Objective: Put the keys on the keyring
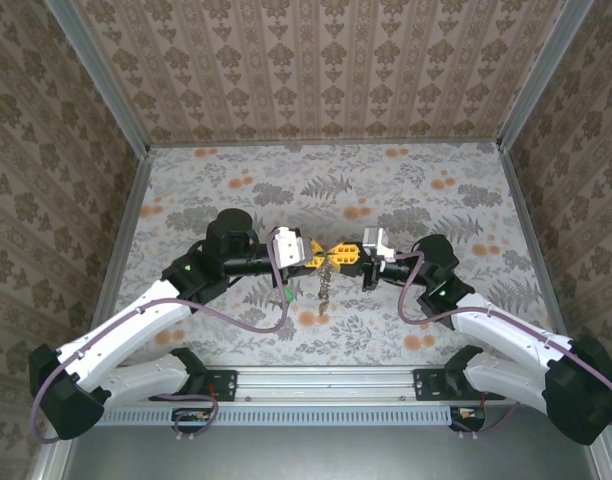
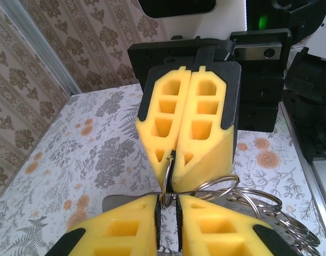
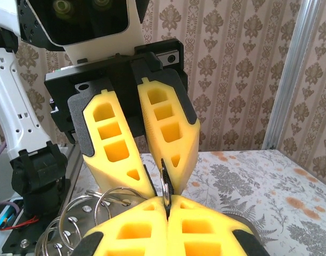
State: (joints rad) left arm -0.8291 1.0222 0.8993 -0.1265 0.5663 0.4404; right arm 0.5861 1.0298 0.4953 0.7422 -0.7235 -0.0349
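Left wrist view is showing my left claw [image 2: 166, 207] slightly open around the keyring [image 2: 165, 186], a thin metal ring standing on edge in the slit between my yellow pads. My right claw [image 2: 171, 185] is coming in from straight ahead, tip to tip with the left one, and is squeezing the far side of the same ring. Right wrist view is showing this from the other side: my right claw [image 3: 166, 205] is pressing tight on the keyring [image 3: 164, 184] while my left claw [image 3: 162, 181] is reaching around it from the opposite side. A bunch of metal rings [image 2: 259, 205] is spilling out just to the right of my left claw. From the top camera, my left claw [image 1: 316, 255] and right claw [image 1: 347, 256] are meeting above the flowered table [image 1: 436, 210], with the rings dangling just below them. A small green thing [image 1: 286, 296] is sitting near my left claw on its near side; I cannot tell whether it is a key.
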